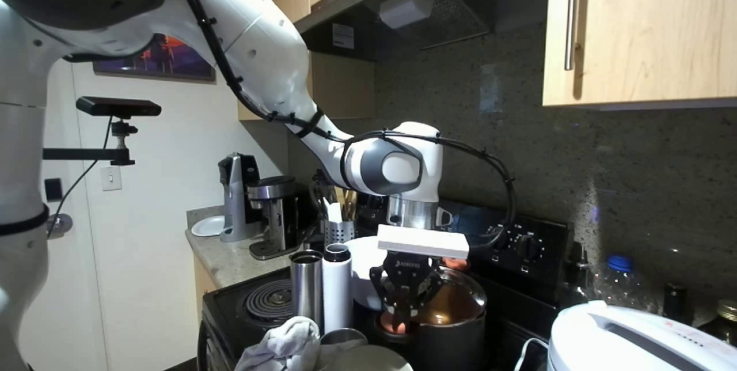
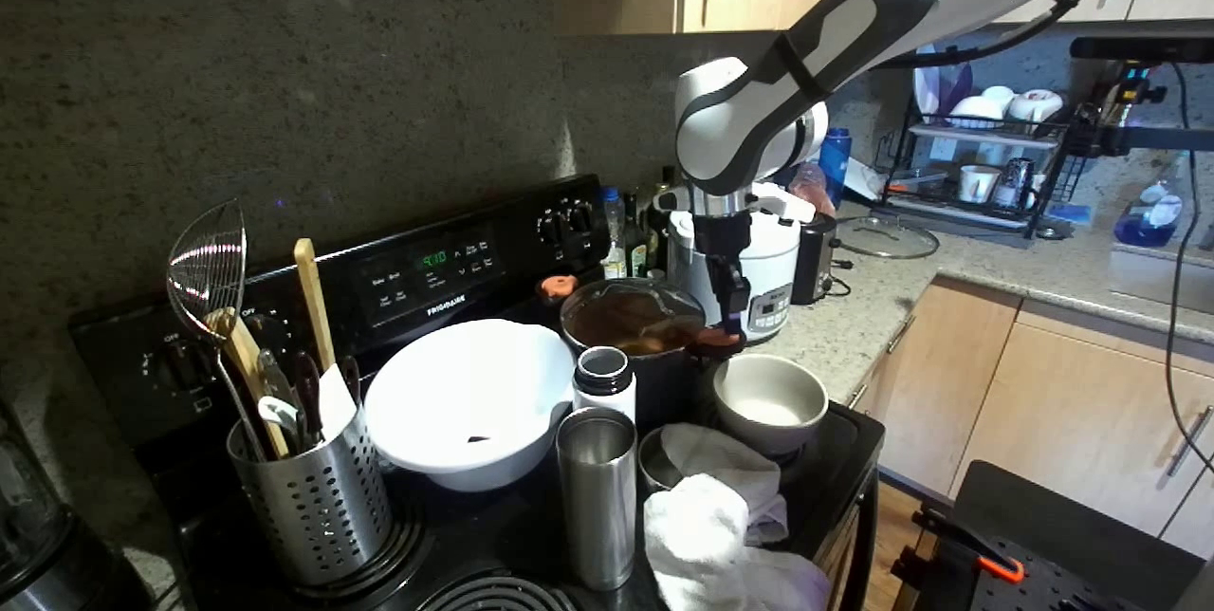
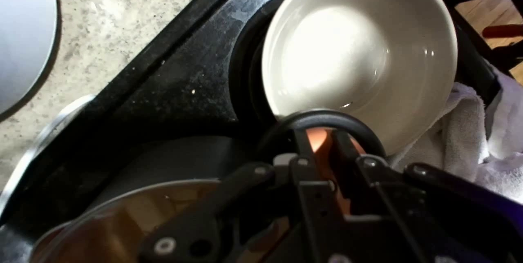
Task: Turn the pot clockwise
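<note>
The pot [image 1: 455, 337] stands on the stove, with a dark wall and copper-brown inside; it shows in both exterior views [image 2: 626, 319]. In the wrist view its rim and inside [image 3: 135, 214] are at the lower left. Its far handle [image 2: 558, 286] has an orange grip. My gripper [image 1: 398, 326] points down at the near handle [image 2: 713, 343]. In the wrist view the fingertips [image 3: 320, 134] are close together with a gap, within the black loop of the handle [image 3: 322, 117]. Orange shows between the fingers and right of the right fingertip. I cannot tell whether they press on it.
A cream bowl [image 3: 359, 54] sits right beside the near handle. A wide white bowl [image 2: 469, 398], a white bottle [image 1: 338, 287], a steel canister [image 2: 599, 507] and a towel [image 2: 697, 535] crowd the stove. A white cooker [image 2: 776, 255] stands on the counter.
</note>
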### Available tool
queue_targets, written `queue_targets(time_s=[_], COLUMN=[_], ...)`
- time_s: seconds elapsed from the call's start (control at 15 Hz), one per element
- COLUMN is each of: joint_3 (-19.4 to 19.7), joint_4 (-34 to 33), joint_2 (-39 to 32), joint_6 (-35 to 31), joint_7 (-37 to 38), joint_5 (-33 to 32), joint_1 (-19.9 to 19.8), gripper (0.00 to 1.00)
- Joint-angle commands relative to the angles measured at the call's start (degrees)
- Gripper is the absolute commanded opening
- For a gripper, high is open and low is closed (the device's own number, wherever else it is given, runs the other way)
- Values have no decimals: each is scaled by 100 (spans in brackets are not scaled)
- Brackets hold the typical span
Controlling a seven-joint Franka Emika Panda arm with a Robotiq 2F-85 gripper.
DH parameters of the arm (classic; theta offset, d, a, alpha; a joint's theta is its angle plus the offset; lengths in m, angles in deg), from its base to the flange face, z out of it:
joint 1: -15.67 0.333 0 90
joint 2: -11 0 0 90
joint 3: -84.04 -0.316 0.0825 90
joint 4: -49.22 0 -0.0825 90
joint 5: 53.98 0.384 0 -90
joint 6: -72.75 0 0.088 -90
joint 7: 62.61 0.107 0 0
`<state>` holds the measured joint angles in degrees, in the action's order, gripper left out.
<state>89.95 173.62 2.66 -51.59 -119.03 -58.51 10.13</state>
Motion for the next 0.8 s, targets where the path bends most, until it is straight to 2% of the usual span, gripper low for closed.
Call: queue_targets(time_s=[0.0,0.73], joint_3=[-11,-39], joint_4=[24,52], joint_2=[132,193], joint_6=[98,137], joint_7=[928,3333], joint_5=[-202,-394], joint_1=[-15,25], gripper=[5,5])
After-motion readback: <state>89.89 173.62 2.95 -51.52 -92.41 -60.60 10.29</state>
